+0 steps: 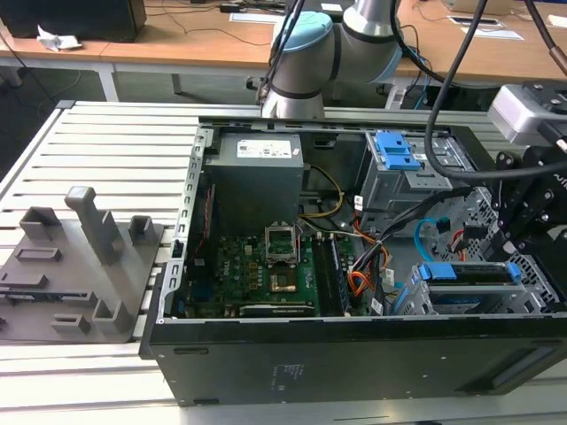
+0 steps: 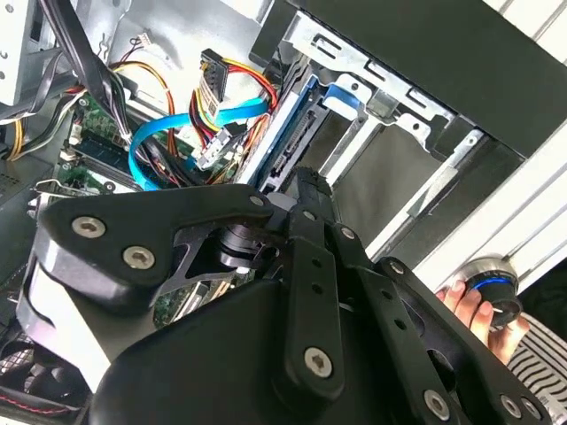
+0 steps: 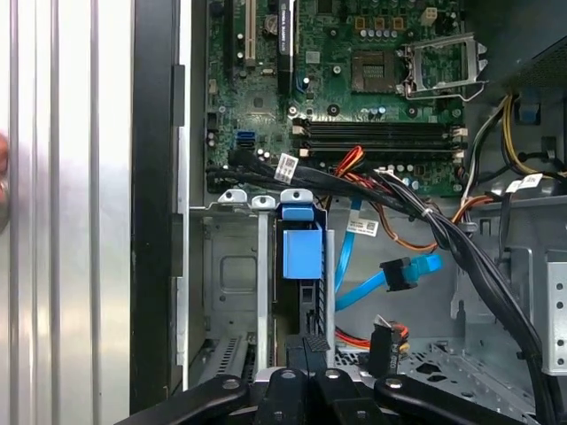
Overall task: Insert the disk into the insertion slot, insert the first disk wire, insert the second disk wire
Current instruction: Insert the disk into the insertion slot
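Near, at the exterior view's right: shows the gripper [image 3: 306, 343] pinched closed on nothing, tips right at the exposed edge of the disk [image 3: 302, 252]. Finds that disk standing on edge in the insertion slot [image 3: 226, 274], mostly sunk, perhaps not fully seated. Just beyond, has the second disk wire [image 3: 359, 292] looping loose, with its plug apparently free. Could jam the caddy if pressed off-square. Could snag that loop, or the black cable bundle [image 3: 483, 270] farther back.
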You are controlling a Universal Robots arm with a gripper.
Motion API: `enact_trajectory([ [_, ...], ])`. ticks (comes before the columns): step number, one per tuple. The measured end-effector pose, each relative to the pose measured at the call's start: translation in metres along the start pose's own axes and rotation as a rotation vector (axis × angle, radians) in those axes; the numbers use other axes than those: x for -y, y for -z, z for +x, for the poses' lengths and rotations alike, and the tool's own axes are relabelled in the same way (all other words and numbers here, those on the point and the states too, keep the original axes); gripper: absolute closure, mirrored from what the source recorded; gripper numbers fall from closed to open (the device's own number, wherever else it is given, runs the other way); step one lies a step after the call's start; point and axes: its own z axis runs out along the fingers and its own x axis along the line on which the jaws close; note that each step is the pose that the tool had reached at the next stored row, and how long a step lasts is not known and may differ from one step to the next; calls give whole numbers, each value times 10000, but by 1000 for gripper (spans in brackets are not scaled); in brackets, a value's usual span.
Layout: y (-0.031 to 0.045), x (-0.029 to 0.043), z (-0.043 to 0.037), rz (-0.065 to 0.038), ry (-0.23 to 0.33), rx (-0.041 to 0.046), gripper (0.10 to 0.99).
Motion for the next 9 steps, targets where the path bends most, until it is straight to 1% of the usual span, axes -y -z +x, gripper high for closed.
enact_trajectory([
  [1, -15, -63, 1, 1, 0, 1, 980],
  [2, -21, -73, 2, 0, 0, 3, 980],
  [9, -21, -74, 2, 0, 0, 1, 980],
])
